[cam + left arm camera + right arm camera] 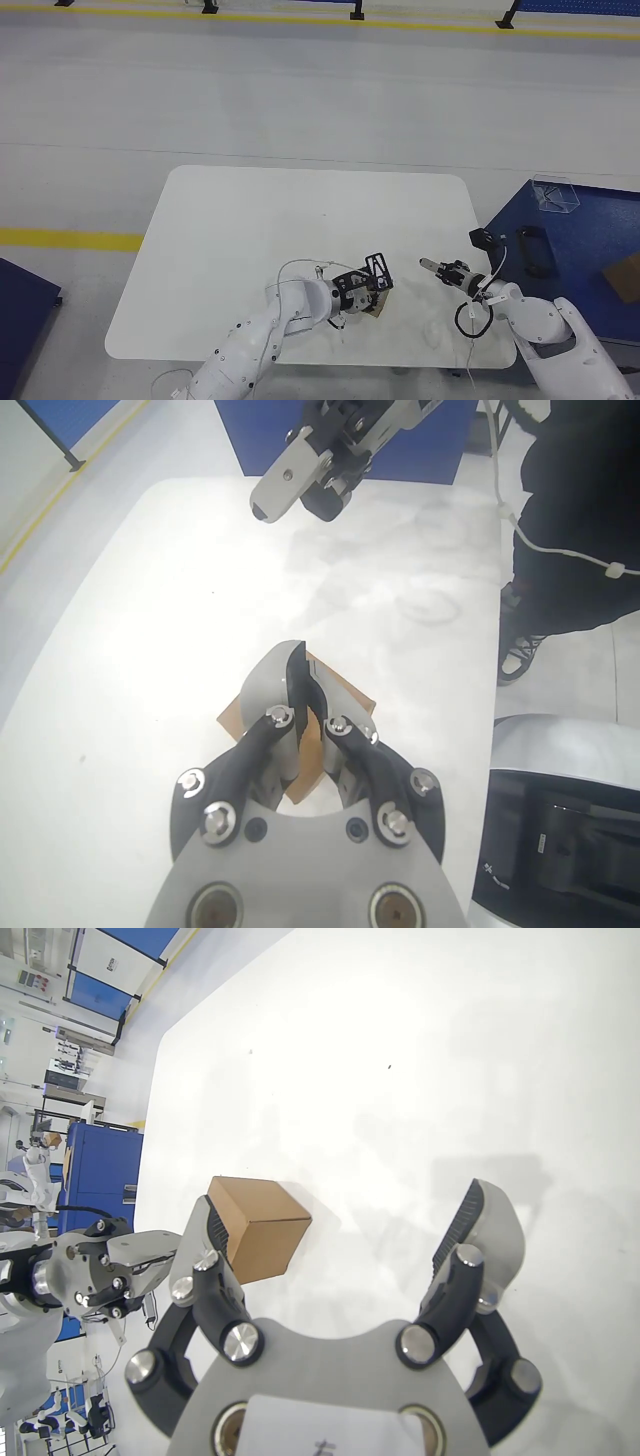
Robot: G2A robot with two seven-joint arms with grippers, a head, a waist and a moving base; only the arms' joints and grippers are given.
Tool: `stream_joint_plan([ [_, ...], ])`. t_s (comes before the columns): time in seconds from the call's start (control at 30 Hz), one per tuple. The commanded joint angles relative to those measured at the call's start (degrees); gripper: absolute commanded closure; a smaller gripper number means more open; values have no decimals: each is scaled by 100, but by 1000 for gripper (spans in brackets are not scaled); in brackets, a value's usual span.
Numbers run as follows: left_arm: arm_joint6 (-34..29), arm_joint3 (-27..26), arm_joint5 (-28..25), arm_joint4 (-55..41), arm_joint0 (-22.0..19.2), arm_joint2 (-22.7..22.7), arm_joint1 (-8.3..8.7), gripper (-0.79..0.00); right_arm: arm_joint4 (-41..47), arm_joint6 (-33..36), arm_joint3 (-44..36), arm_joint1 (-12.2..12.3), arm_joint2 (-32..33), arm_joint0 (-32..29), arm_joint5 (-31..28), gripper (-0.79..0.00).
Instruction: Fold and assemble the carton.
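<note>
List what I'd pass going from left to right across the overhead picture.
Yellow floor stripe → small brown cardboard carton, under the shut left tool → open right tool → clear plastic box.

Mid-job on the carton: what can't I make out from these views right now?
Left wrist view: the left gripper, shut above the carton, covers most of it; flap state hidden.
Top view: carton too small, and under that gripper, to read its faces.
Right wrist view: a finger of the open right gripper hides part of one carton side; far faces and underside out of sight.
Whether it touches the table: it does.
</note>
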Motion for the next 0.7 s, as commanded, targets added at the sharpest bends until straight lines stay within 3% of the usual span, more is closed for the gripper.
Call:
stream_joint_plan([
  [0.0, 137, -14, -60, -271, 36, -124, 19, 0, 0, 0, 0, 0, 0, 0, 0, -785],
  [0.17, 141, 149, -73, -561, 12, -215, 31, 0, 0, 0, 0, 0, 0, 0, 0, -785],
  [0.43, -218, 699, 256, -615, -243, 119, -86, 0, 0, 0, 0, 0, 0, 0, 0, -785],
  [0.67, 228, 502, 342, -517, -211, 98, -72, 0, 0, 0, 0, 0, 0, 0, 0, -785],
])
